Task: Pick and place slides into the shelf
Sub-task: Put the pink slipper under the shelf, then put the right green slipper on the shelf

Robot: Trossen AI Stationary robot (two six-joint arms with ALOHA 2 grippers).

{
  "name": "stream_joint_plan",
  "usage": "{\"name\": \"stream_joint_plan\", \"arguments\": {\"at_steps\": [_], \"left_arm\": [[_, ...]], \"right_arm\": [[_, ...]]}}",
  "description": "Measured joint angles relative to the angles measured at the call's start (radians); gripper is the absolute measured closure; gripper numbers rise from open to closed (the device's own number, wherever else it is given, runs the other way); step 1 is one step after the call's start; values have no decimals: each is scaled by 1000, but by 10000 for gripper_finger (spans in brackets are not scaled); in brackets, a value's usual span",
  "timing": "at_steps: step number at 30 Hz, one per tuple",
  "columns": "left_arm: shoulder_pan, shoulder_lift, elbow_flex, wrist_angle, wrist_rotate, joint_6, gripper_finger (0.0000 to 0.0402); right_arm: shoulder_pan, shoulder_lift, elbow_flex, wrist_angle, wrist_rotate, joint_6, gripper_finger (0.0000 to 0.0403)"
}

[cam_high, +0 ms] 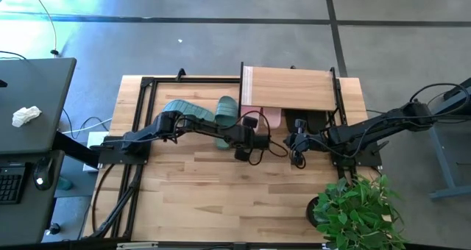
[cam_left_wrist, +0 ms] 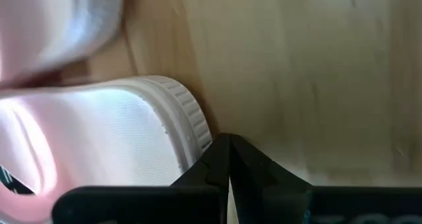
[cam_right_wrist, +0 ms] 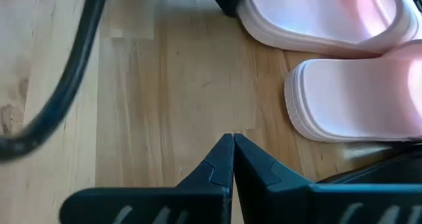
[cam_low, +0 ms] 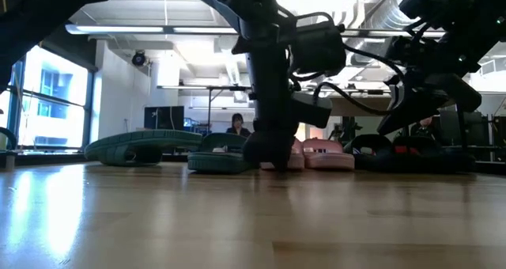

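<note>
The shelf (cam_high: 291, 88) stands at the table's far side. Two pale pink slides (cam_high: 266, 118) lie on their soles at its near edge, and black slides (cam_high: 305, 122) lie under its board. Two teal-green slides (cam_high: 188, 110) (cam_high: 227, 115) lie left of the shelf. My left gripper (cam_left_wrist: 229, 148) is shut, low over the table at the heel of the left pink slide (cam_left_wrist: 119, 132). My right gripper (cam_right_wrist: 233, 145) is also shut. It hovers just near of the pink slides (cam_right_wrist: 356, 99) and touches nothing. My left gripper's shut fingers (cam_left_wrist: 217, 161) point down at the table right beside the ribbed heel rim (cam_left_wrist: 194, 128) of a pink slide, which lies flat on its sole. Whether the finger's outer side touches the rim, I cannot tell.
A bare black metal frame (cam_high: 143, 103) borders the table's left and far sides. A potted plant (cam_high: 353, 209) stands at the near right corner. Cables (cam_high: 276, 148) hang between the two grippers. Open wood (cam_high: 221, 198) lies toward the near edge. A person (cam_low: 237, 123) sits far behind.
</note>
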Motion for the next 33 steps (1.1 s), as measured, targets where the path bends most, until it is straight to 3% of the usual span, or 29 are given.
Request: {"name": "stream_joint_plan", "arguments": {"at_steps": [33], "left_arm": [[53, 0, 0, 66, 102, 54, 401]], "right_arm": [[0, 0, 0, -1, -2, 1, 403]]}}
